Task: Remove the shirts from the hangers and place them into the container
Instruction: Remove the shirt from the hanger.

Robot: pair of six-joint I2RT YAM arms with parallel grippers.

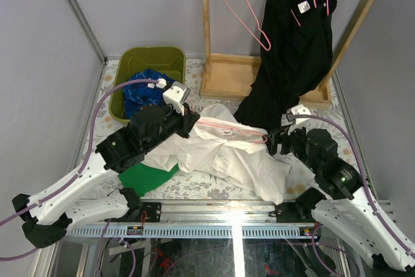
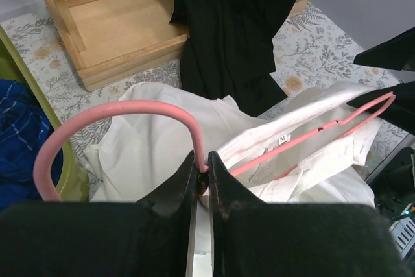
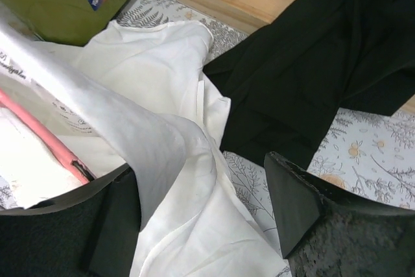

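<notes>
You've got plain pale grey-lilac walls [image 1: 45, 43] on three sides, with a metal strip [image 1: 78, 11] running down the back-left corner. The table [image 1: 194, 187] has a grey floral-print cover. A light wooden rack [image 1: 206, 24] stands at the back, its tray-like base [image 1: 230, 76] flat on the table. An aluminium rail [image 1: 214, 230] runs along your near edge. The light is soft and even.
</notes>
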